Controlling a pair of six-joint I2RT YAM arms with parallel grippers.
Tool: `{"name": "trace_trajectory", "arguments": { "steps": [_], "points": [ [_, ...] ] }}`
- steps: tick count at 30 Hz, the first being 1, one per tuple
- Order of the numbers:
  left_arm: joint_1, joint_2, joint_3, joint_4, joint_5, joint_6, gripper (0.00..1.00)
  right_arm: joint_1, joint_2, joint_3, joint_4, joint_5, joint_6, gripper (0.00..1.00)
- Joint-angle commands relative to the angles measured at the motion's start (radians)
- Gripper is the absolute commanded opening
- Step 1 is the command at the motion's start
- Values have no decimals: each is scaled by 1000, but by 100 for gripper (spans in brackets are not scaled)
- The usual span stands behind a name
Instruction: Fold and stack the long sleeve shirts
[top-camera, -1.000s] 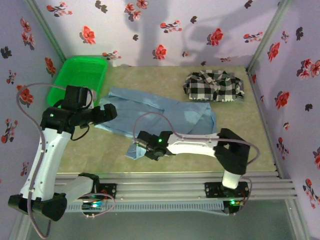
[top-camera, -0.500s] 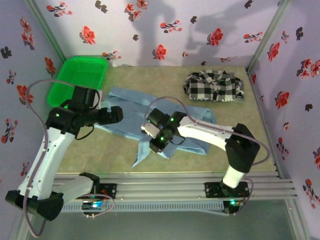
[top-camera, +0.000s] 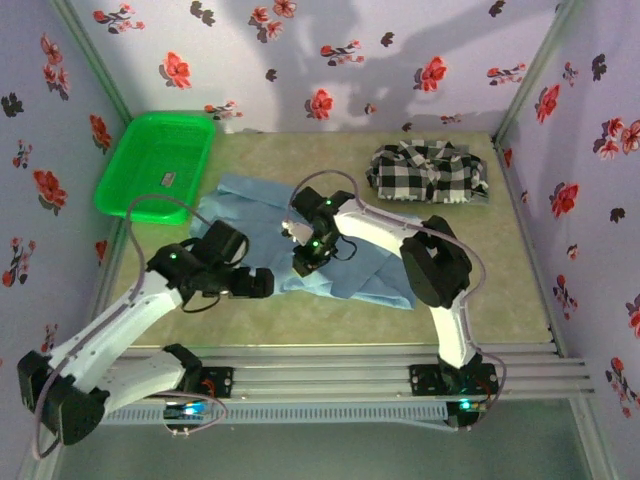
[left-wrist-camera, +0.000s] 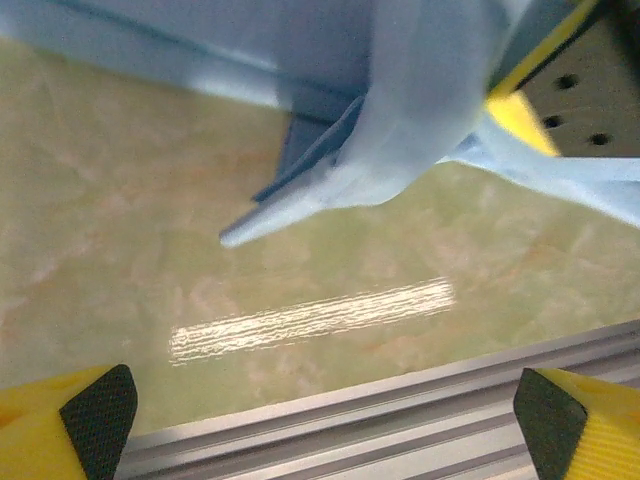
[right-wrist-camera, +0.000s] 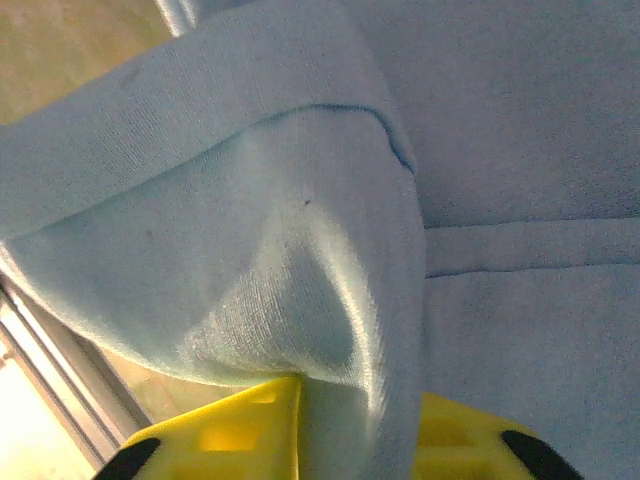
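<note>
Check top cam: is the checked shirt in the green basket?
No, the black-and-white checked shirt lies folded on the table at the far right, well apart from the green basket at far left.

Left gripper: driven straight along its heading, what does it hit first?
Probably the bare table, just ahead of the open left gripper. A hanging fold of the light blue shirt lies close to that line and may catch first; depth is unclear.
</note>
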Motion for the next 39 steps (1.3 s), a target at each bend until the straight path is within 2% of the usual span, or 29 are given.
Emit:
{"name": "trace_trajectory", "arguments": {
  "steps": [1,4,8,10,12,15,19,26,31,34,37,39],
  "points": [
    [-11,62,-31,95,-34,-46,100,-9,13,30,-40,38,3,25],
    [-6,126,-53,166,-61,-38,99,-14,8,16,-6,117,43,30],
    [31,232,-57,229,-35,-54,99,-20,-31,-16,50,252,110,55],
    [55,283,-64,280,28,-65,96,-23,-61,-32,76,316,141,59],
    [61,323,-63,318,78,-77,94,-23,-96,-48,97,351,166,66],
    [74,372,-59,314,94,-102,88,-23,-164,-82,130,392,193,73],
    [98,389,-94,363,116,-154,84,-23,-252,-125,154,391,212,81],
    [110,447,-74,455,122,-212,78,-23,-409,-272,223,401,269,86],
    [110,486,-50,485,119,-227,66,-23,-480,-367,252,399,303,86],
    [110,484,-32,456,113,-230,49,-24,-496,-393,247,401,307,86],
    [110,439,-29,427,112,-233,47,-24,-499,-411,247,398,311,86],
    [110,415,-31,404,108,-231,43,-25,-501,-427,256,402,315,86]
  ]
}}
